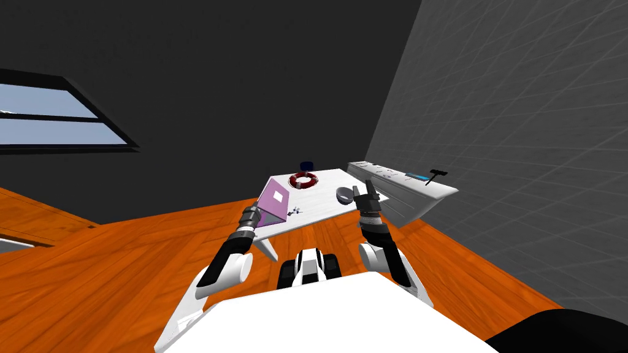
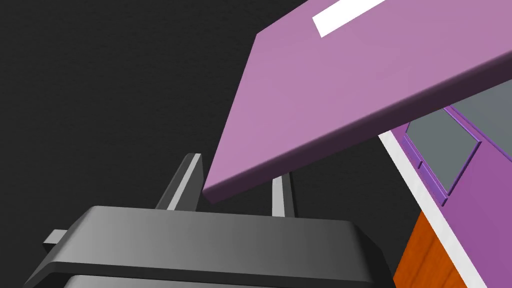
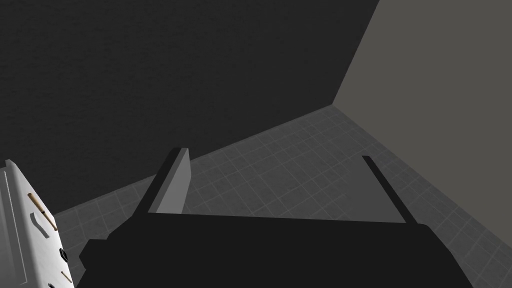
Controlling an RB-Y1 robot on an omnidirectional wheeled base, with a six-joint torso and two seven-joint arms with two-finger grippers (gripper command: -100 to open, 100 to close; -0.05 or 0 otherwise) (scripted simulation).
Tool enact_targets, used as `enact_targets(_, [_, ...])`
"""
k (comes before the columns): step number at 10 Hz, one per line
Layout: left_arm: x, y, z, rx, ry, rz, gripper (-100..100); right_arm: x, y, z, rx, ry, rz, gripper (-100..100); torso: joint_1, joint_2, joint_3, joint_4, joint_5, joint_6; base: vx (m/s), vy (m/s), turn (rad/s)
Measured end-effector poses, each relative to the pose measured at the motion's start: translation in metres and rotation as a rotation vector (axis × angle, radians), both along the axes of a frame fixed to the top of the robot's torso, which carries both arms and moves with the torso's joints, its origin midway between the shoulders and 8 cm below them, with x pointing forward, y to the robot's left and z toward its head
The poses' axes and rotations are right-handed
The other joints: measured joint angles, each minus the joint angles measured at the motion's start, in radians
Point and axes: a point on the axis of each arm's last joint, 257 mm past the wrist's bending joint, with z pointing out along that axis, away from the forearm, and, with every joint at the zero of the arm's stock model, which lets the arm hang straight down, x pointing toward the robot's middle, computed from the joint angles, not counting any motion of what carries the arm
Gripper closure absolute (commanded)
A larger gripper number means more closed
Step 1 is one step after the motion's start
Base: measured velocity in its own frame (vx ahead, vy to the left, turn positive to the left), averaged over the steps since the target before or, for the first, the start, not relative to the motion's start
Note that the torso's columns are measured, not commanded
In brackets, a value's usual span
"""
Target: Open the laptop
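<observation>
Purple laptop (image 1: 273, 204) sits at the near left corner of the white table (image 1: 325, 208), partly open. Its lid (image 2: 360, 85) is raised at a slant, with a white rectangle on its outer face. The purple base (image 2: 487, 200) with a grey touchpad lies flat below it.

Left gripper (image 2: 235, 172): fingers drawn to a narrow gap, pinching the lid's free corner.

Right gripper (image 3: 280, 175): fingers spread wide, holding nothing, raised over the table just beside a grey bowl (image 1: 344, 194).

Farther back on the table: red-and-white ring (image 1: 303, 179). Right of the table: white counter (image 1: 423, 193). Orange wood floor (image 1: 110, 269) below.
</observation>
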Motion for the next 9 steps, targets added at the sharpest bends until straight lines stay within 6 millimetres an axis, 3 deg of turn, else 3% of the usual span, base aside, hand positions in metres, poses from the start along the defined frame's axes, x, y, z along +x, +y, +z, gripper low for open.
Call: enact_targets(9, [0.022,-0.011,-0.045,-0.283,-0.028,-0.040,100,0.000,0.000,0.000,0.000,0.000,0.000,0,0.003,0.003,0.002,0.003,-0.001,-0.002,-0.017,0.044,0.034])
